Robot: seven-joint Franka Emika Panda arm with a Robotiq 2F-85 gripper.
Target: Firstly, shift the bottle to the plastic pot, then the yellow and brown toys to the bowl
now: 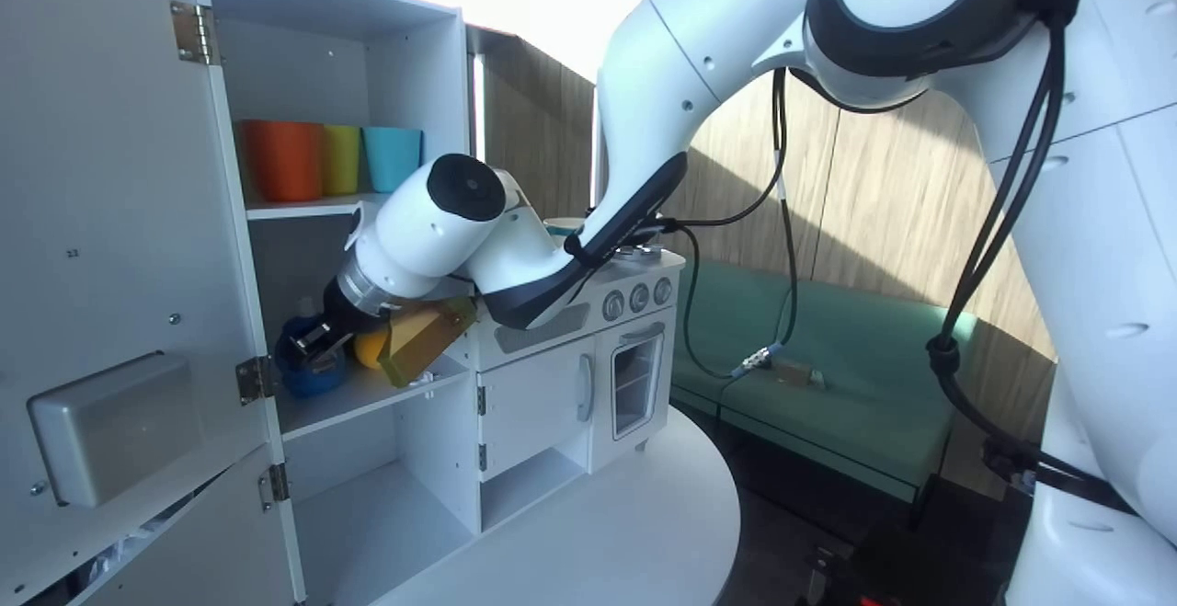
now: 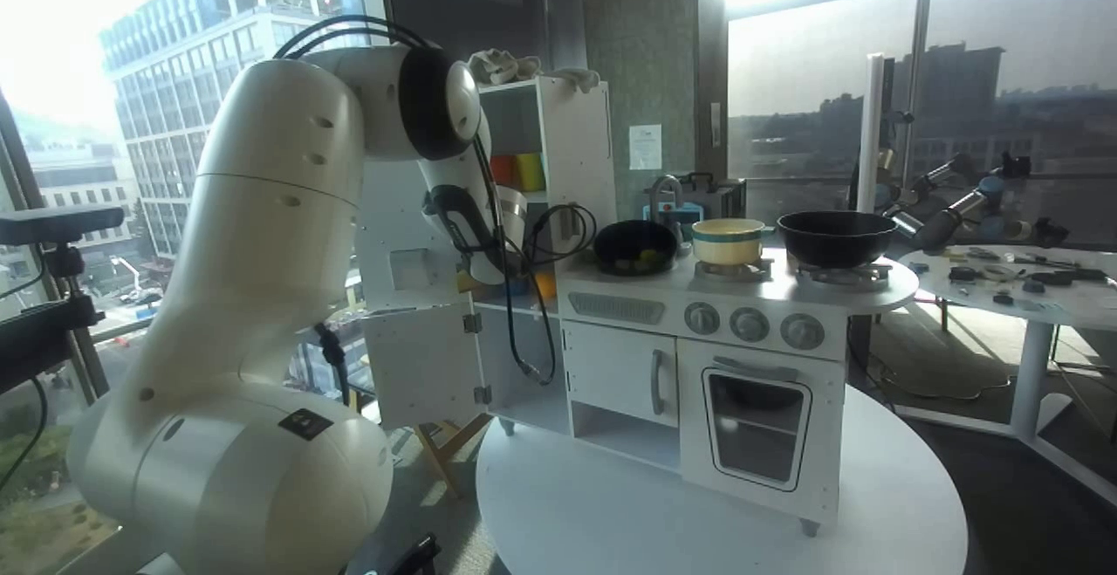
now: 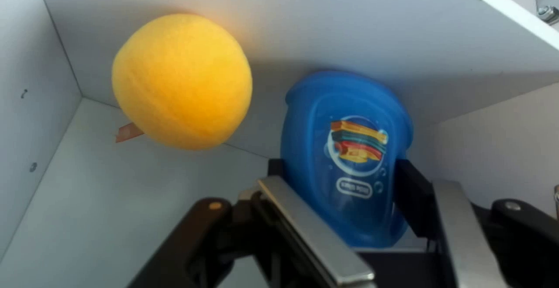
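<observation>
The blue bottle (image 3: 340,104) is on the cupboard's middle shelf, also seen in both exterior views (image 1: 313,381) (image 2: 521,287). My gripper (image 3: 338,170) has a finger against each side of it; it also shows in an exterior view (image 1: 313,339). The bottle is not lifted yet. The yellow toy (image 3: 182,82) is beside the bottle, apart from the fingers. The pale pot (image 2: 729,245) with a teal band stands on the stove top. A black bowl (image 2: 635,248), tilted, holds yellow-green things at the sink. The brown toy is not clearly visible.
A black pan (image 2: 835,239) stands on the right burner. Orange (image 1: 283,160), yellow (image 1: 341,159) and teal cups (image 1: 393,157) stand on the shelf above. The open cupboard door (image 1: 101,247) and the cupboard's side wall (image 3: 26,82) flank the gripper. A faucet (image 2: 668,187) rises behind the bowl.
</observation>
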